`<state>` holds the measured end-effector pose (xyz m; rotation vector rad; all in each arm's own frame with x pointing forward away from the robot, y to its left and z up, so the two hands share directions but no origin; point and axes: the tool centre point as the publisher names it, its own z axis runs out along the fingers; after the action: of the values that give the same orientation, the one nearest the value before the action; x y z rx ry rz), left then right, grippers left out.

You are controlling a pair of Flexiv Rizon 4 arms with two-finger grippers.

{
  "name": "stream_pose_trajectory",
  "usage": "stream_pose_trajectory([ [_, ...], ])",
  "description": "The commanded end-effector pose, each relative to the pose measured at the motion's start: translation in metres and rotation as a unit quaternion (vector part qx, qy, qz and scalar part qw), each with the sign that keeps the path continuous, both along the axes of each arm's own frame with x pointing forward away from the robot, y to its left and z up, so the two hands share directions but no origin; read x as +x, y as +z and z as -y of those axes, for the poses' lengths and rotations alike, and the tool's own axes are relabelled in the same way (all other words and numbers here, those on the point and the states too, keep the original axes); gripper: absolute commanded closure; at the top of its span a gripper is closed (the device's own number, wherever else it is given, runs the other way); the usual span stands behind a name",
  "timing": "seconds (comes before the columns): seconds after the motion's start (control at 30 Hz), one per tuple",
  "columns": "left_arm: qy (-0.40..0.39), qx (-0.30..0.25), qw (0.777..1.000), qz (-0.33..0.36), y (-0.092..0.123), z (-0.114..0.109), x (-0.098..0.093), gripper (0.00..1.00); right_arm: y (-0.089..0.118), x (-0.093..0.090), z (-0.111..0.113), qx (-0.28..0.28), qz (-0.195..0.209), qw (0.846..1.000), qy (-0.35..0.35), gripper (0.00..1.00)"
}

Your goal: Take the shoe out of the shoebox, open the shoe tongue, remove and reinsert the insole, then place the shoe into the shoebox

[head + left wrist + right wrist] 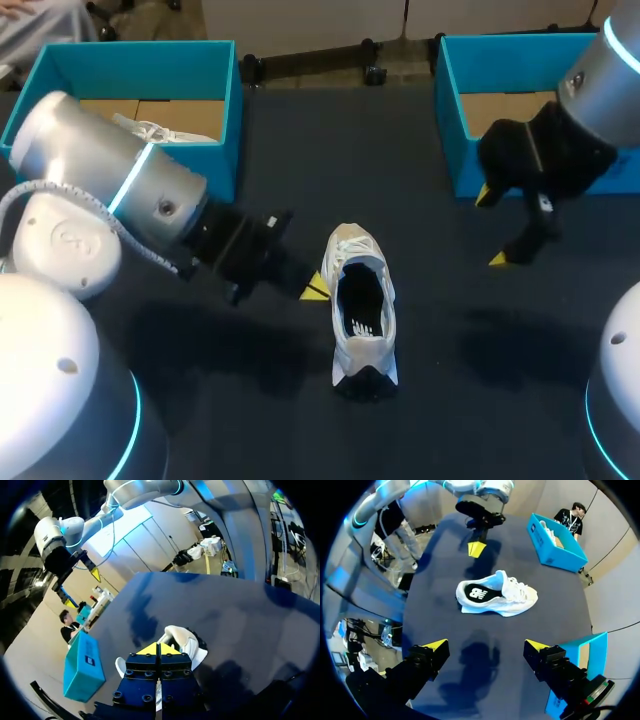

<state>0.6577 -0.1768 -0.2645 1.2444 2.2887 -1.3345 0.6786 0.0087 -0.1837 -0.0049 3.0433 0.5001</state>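
The shoe (362, 310) sits upright mid-frame on the surface (450, 400), out of its box with the opening up, likely so you can reach the tongue and insole. Your left pincer (315, 287) is just beside its left flank, tips together, holding nothing. Your right pincer (492, 228) hangs right of centre, fingers apart. The upper-left shoebox (140, 55) holds a second white shoe (155, 130). The upper-right shoebox (447, 120) shows only its cardboard floor.

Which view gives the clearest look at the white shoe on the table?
The right wrist view: the whole shoe lies unblocked, insole visible. The head view also shows it whole, from above. In the left wrist view, the left gripper hides most of it.
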Motion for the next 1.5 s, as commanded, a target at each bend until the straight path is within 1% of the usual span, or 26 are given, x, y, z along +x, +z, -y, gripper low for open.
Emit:
stream_pose_trajectory([
  [0.03, -0.044, 0.031, 0.998, -0.014, 0.006, 0.007, 0.016, 1.0, 0.015, -0.014, 0.018, 0.001, 0.004, 1.0, -0.001, 0.0],
  [0.2, -0.103, 0.064, 0.993, -0.002, 0.009, 0.011, 0.021, 1.0, 0.027, -0.019, 0.032, -0.002, -0.004, 1.0, 0.006, 0.0],
  [0.37, -0.141, 0.09, 0.986, 0.006, 0.004, 0.015, 0.024, 1.0, 0.031, -0.021, 0.041, 0.01, -0.009, 1.0, 0.017, 0.0],
  [0.53, -0.157, 0.101, 0.982, 0.015, 0.004, 0.023, 0.029, 1.0, 0.027, -0.018, 0.046, 0.023, -0.006, 1.0, 0.013, 0.0],
  [0.63, -0.17, 0.107, 0.979, 0.022, 0.004, 0.027, 0.03, 1.0, 0.026, -0.016, 0.049, 0.022, 0.0, 1.0, -0.003, 0.0],
  [0.73, -0.192, 0.122, 0.974, 0.021, 0.003, 0.029, 0.029, 1.0, 0.026, -0.016, 0.049, 0.022, 0.0, 1.0, -0.003, 0.0],
  [0.9, -0.218, 0.146, 0.965, 0.024, -0.005, 0.025, 0.027, 1.0, 0.026, -0.016, 0.049, 0.022, 0.0, 1.0, -0.003, 0.0],
  [1.0, -0.232, 0.166, 0.958, 0.031, -0.01, 0.022, 0.028, 1.0, 0.026, -0.016, 0.049, 0.022, 0.0, 1.0, -0.003, 0.0],
  [1.03, -0.242, 0.182, 0.952, 0.032, -0.014, 0.021, 0.028, 1.0, 0.026, -0.016, 0.049, 0.022, 0.0, 1.0, -0.003, 0.0],
  [1.17, -0.259, 0.215, 0.941, 0.039, -0.014, 0.018, 0.03, 1.0, 0.026, -0.016, 0.049, 0.022, 0.0, 1.0, -0.003, 0.0],
  [1.37, -0.263, 0.23, 0.936, 0.049, -0.011, 0.014, 0.032, 1.0, 0.026, -0.016, 0.049, 0.022, 0.0, 1.0, -0.003, 0.0],
  [1.5, -0.283, 0.253, 0.923, 0.065, -0.016, 0.013, 0.033, 1.0, 0.026, -0.016, 0.049, 0.022, 0.0, 1.0, -0.003, 0.0],
])
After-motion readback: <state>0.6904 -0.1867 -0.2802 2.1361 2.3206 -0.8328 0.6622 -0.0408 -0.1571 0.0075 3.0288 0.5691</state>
